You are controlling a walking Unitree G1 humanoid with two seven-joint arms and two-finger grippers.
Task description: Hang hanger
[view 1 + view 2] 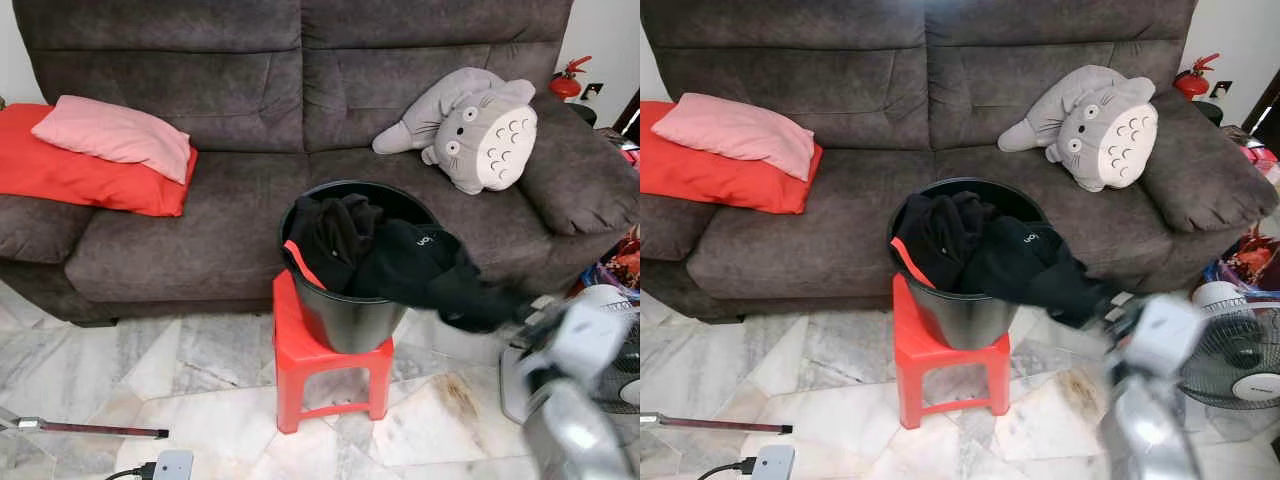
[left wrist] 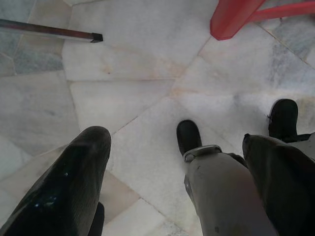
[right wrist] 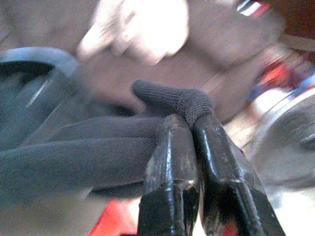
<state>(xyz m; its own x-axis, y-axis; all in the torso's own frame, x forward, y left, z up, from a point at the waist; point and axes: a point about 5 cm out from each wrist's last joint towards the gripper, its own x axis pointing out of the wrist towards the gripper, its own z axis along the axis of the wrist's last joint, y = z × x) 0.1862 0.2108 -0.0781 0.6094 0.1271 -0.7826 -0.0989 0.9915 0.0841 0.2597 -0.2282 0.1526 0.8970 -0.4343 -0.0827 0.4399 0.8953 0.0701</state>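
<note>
A black bucket point(image 1: 345, 310) stands on a small red stool point(image 1: 325, 365) in front of the sofa, stuffed with black clothes point(image 1: 335, 235). One black garment point(image 1: 430, 270) trails over the rim to the right. My right gripper point(image 3: 189, 120) is shut on the knitted cuff of that garment point(image 3: 182, 101); in the eye views the right gripper point(image 1: 520, 310) is blurred, to the right of the bucket. My left gripper point(image 2: 174, 140) hangs open over the marble floor near my feet.
A grey sofa point(image 1: 230, 200) holds red and pink cushions point(image 1: 100, 150) and a grey plush toy point(image 1: 480, 125). A white fan point(image 1: 1240, 350) stands at the right. A thin dark rod point(image 1: 95, 428) and a small white device point(image 1: 172, 465) lie on the floor at the left.
</note>
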